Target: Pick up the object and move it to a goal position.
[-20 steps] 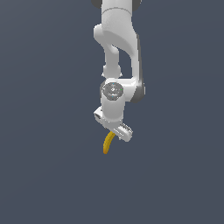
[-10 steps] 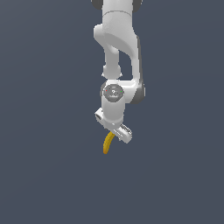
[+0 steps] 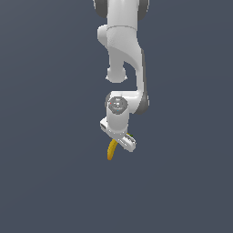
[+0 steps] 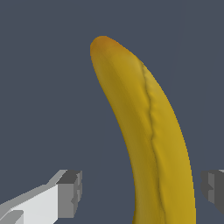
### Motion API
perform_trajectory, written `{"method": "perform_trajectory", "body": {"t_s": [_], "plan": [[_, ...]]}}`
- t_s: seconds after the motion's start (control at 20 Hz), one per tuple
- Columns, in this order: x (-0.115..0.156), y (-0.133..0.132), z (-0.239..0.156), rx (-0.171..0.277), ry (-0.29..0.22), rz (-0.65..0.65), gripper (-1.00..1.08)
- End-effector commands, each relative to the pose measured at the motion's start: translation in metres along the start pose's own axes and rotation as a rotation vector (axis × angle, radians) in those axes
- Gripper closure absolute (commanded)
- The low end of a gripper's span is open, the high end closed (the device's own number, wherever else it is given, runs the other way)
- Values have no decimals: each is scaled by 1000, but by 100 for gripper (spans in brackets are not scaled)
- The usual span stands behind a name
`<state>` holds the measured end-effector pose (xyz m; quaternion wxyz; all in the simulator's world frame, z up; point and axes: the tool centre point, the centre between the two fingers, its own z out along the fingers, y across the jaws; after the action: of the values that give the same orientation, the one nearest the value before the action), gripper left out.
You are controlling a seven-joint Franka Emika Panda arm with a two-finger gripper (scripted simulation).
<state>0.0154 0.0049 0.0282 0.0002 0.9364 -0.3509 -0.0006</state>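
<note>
The object, a small curved yellow banana [image 3: 110,150], lies on the ground under the white arm in the exterior view, its lower end pointing down the picture. My gripper [image 3: 122,142] is open around its upper part, and a greenish stem tip shows just past the hand. In the wrist view the banana [image 4: 153,131] runs away from the camera between my gripper [image 4: 142,189] fingers. One grey finger pad [image 4: 70,192] shows on one side and the other pad [image 4: 213,187] sits close to the fruit. No goal marker shows in either view.
Only a flat dark grey-blue background surrounds the arm [image 3: 123,41] in both views. No other objects, edges or containers show.
</note>
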Motion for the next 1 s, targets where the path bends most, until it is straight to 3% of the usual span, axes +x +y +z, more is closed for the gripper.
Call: {"method": "perform_trajectory", "body": {"t_s": [0.0,0.15,0.2,0.95], "plan": [[0,-1,8,1,1,0,-92],[1,-1,9,1,1,0,-92],[1,-1,9,1,1,0,108],[7,1,2,0,1,2,108]]}}
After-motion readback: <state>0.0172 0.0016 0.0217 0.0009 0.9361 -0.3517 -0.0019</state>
